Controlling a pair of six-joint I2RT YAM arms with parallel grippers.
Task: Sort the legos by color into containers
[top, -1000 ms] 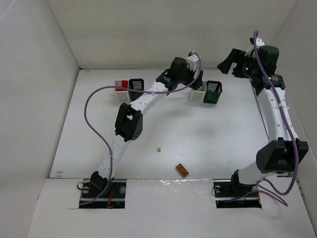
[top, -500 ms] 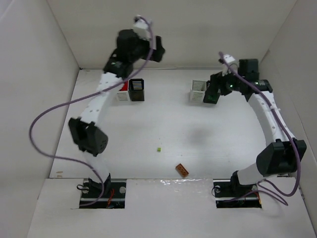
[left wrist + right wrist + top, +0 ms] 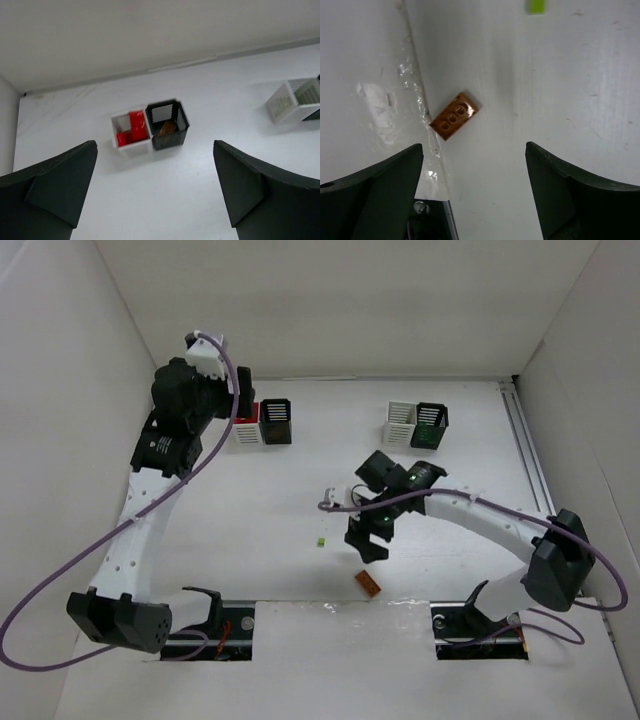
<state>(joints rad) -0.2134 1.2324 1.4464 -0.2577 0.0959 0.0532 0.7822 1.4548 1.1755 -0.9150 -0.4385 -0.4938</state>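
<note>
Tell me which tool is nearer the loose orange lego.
Right. The right tool hangs open just above the orange lego; the left tool is far off, by the far-left bins.

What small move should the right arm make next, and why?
Probably lower the right gripper onto the orange brick and close on it. The gripper is open and holds nothing, and the wrist view shows the brick lying flat and loose on the table, just ahead of its opening.

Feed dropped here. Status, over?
Left gripper open, empty, above left bin pair. Right gripper open above orange lego, not gripping. Yellow-green lego loose nearby. Nothing blocking.
</note>
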